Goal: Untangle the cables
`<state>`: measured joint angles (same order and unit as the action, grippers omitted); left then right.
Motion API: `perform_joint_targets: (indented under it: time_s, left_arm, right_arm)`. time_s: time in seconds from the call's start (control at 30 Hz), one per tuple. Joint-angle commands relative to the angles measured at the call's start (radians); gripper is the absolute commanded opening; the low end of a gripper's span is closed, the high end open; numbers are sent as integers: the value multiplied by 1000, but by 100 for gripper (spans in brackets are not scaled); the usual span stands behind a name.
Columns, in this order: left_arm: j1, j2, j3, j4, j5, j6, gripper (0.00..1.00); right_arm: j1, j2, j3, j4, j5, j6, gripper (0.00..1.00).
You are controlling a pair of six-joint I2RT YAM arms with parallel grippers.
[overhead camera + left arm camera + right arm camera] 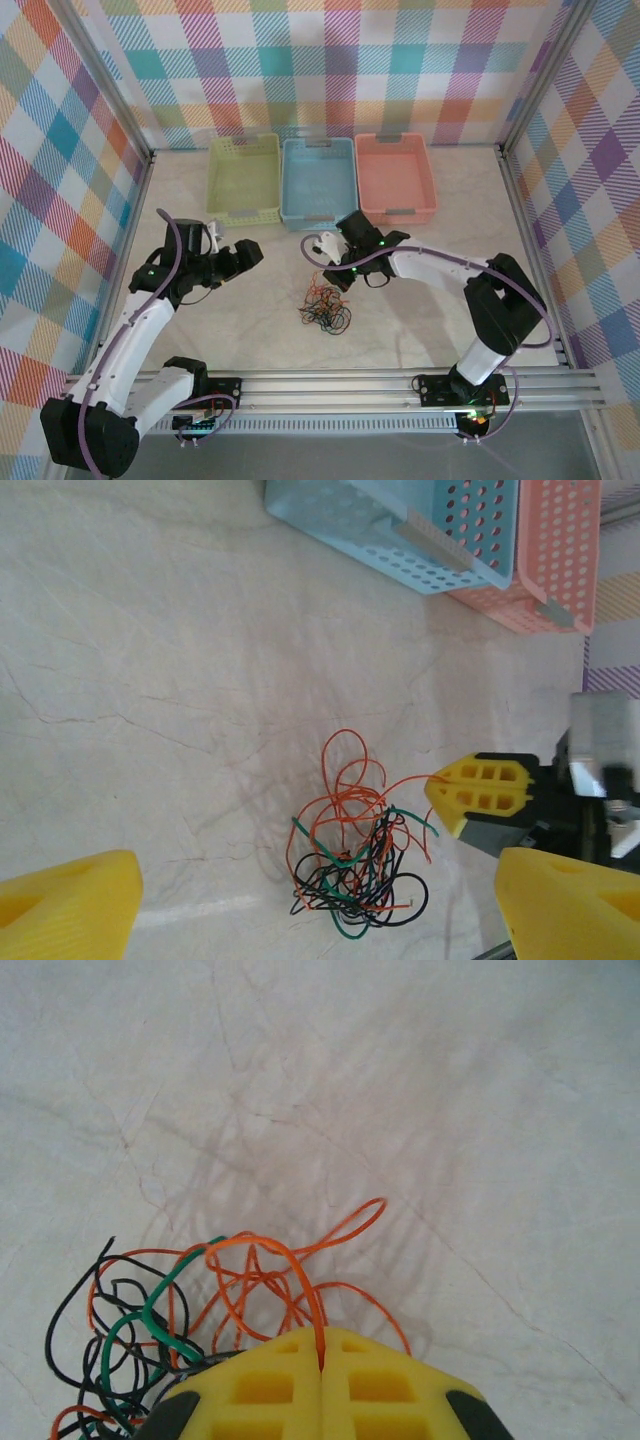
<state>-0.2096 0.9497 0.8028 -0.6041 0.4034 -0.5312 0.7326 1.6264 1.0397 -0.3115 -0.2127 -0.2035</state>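
Right wrist view: the right hand (322, 1352) is clamped on one orange cable (316, 1310), gripping its loop, apparently to draw it out of the cables (130, 1330) heaped on the counter (420, 1080). The left hand (247, 253) is spread wide and set apart from the heap, probably ready to pin it.

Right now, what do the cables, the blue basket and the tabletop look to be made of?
Cables: thin wire in smooth plastic-looking insulation, orange, black and green; they hold springy loops.
Blue basket: moulded plastic, matte pastel, with regular rows of round holes in its walls.
Tabletop: pale, marble-look surface with fine veins; whether it is real stone or printed laminate cannot be told.
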Motion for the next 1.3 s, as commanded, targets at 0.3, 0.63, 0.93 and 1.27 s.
perform_joint_targets:
  time_s: [0.3, 0.63, 0.93, 1.27]
  left_arm:
    - [-238, 196, -7, 136, -33, -42, 78]
    - [-360, 416, 46, 158, -68, -57, 73]
    - [-427, 545, 49, 261, -71, -157, 61]
    - [-468, 606, 76, 276, -97, -174, 46]
  right_arm:
    - [-127, -13, -78, 165, 5, 213, 0]
    - [-139, -14, -115, 204, 2, 236, 0]
    - [-139, -2, -116, 204, -4, 236, 0]
    - [-140, 2, -113, 197, -6, 232, 0]
